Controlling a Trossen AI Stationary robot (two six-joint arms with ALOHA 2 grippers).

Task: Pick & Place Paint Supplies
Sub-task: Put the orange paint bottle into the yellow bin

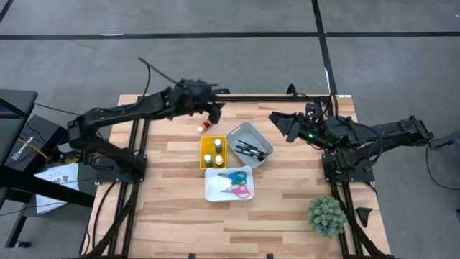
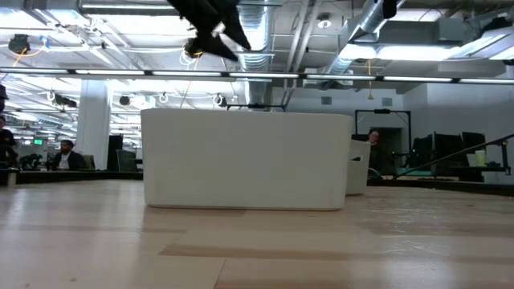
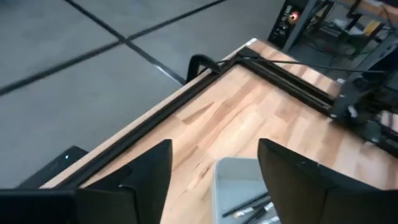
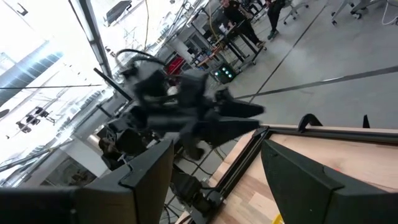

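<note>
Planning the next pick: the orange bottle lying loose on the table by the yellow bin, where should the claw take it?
Likely across the orange bottle's body, from straight above: it seems to lie on its side on bare wood just beyond the yellow bin. The left claw, open, hangs nearly over it.

wooden table — three bins, orange bottle, plant.

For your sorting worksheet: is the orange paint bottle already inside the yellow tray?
No, the orange paint bottle lies on the table outside the yellow tray.
</note>
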